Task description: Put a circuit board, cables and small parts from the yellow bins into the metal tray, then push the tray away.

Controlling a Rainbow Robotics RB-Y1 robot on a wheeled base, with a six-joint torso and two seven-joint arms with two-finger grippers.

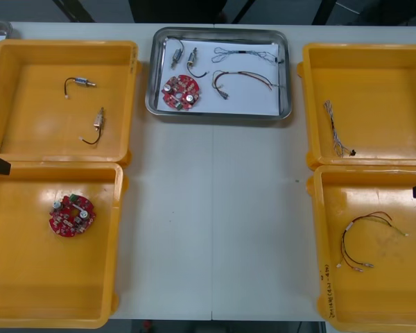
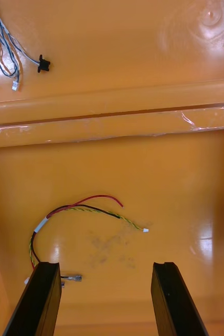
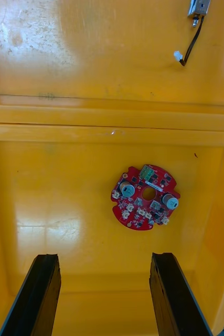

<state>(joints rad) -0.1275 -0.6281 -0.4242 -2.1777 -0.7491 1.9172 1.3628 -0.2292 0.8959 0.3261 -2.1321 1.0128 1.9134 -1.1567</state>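
Note:
The metal tray (image 1: 286,73) stands at the table's far middle, white inside, holding a round red circuit board (image 1: 181,92), two small metal parts (image 1: 185,57), a blue and white cable (image 1: 248,55) and a red and yellow cable (image 1: 241,78). My left gripper (image 3: 103,291) is open above the near left bin, with another red circuit board (image 3: 145,197) (image 1: 71,215) just beyond its fingers. My right gripper (image 2: 105,296) is open over the near right bin, where a red and yellow cable (image 2: 75,215) (image 1: 364,239) lies near one finger.
The far left yellow bin (image 1: 28,52) holds two small metal parts (image 1: 80,82) with black leads. A blue and white cable (image 1: 338,132) lies in the far right yellow bin (image 1: 402,55). Bare table runs down the middle between the bins.

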